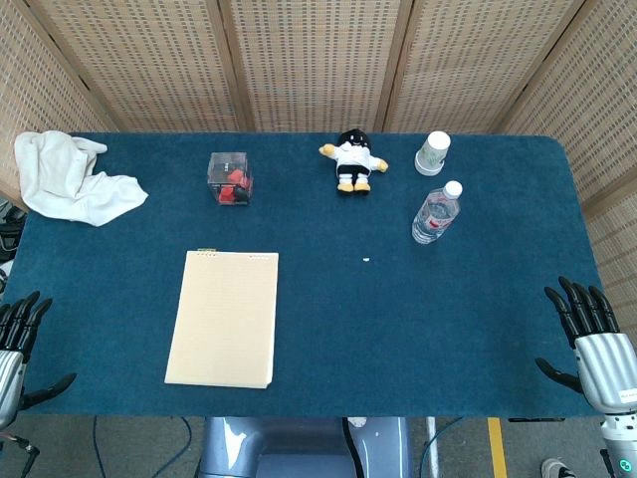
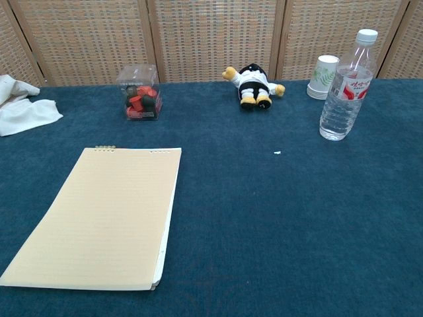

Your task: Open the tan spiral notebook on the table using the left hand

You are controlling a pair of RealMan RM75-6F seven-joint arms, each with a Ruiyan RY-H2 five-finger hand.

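Observation:
The tan spiral notebook (image 1: 223, 318) lies flat and closed on the blue table (image 1: 398, 329), left of centre, its binding at the far edge; in the chest view the notebook (image 2: 102, 216) fills the lower left. My left hand (image 1: 18, 344) hangs at the table's left front corner, fingers spread, holding nothing, well left of the notebook. At the right front corner my right hand (image 1: 592, 344) is also open and empty. Neither hand shows in the chest view.
A white cloth (image 1: 65, 177) lies at the far left. Behind the notebook stand a clear box of red and dark pieces (image 1: 230, 179), a small plush toy (image 1: 353, 161), a paper cup stack (image 1: 433, 153) and a water bottle (image 1: 436, 213).

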